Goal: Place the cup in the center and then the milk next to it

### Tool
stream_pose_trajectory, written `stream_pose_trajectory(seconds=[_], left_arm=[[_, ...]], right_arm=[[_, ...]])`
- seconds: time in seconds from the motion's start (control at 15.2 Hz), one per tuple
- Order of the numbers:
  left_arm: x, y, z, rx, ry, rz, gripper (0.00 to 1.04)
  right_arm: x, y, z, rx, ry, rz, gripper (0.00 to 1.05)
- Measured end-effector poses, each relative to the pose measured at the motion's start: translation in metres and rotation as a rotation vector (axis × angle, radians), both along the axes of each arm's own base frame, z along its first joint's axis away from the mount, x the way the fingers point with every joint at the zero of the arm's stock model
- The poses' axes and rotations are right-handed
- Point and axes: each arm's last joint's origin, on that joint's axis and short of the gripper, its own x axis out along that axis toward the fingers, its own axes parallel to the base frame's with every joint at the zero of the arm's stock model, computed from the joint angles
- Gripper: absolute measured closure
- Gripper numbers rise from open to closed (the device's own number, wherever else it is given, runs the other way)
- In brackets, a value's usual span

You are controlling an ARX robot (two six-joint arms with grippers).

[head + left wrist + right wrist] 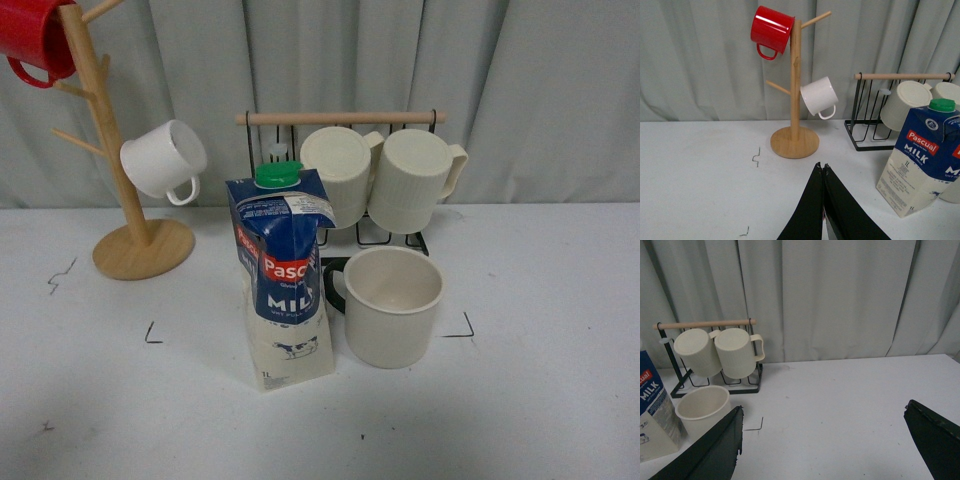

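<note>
Nearest in the left wrist view, the left claw (pixel 823 168) has its two black fingers pressed together at the tips, holding nothing, hanging over bare white bench (pixel 700 190). In the right wrist view the right claw (pixel 822 427) is spread wide, also empty, its fingers at opposite edges of the picture. Neither arm appears in the front view. Beyond them, the milk carton (pixel 284 282) stands upright inside the center (pixel 200 345), the patch framed by small black corner marks, with its long axis vertical and green cap on top. Just beside it, on the robot's right, the cup (pixel 392 304) sits upright, mouth up, its black loop handle turned toward the carton. Both look placed as the task asks, so little seems left but to keep clear. The carton lies ahead and to the right of the left claw; the cup lies nearer the right claw. Farther back stand the wooden mug tree (pixel 128 190) and the wire rack (pixel 390 232) with two ribbed cream mugs.
</note>
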Motion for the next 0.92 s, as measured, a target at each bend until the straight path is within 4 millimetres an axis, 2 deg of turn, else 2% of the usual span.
stream_pose_trajectory(seconds=[0.39, 0.46, 0.92], left_arm=[[0.0000, 0.0000, 0.0010, 0.000, -0.010, 0.000, 1.03], [0.0000, 0.0000, 0.0010, 0.000, -0.010, 0.000, 0.95], [0.0000, 0.0000, 0.0010, 0.000, -0.010, 0.000, 0.09]], right_arm=[[0.0000, 0.0000, 0.0000, 0.000, 0.000, 0.000, 0.06], [0.0000, 0.0000, 0.0000, 0.000, 0.000, 0.000, 0.06], [0.0000, 0.0000, 0.0000, 0.000, 0.000, 0.000, 0.06]])
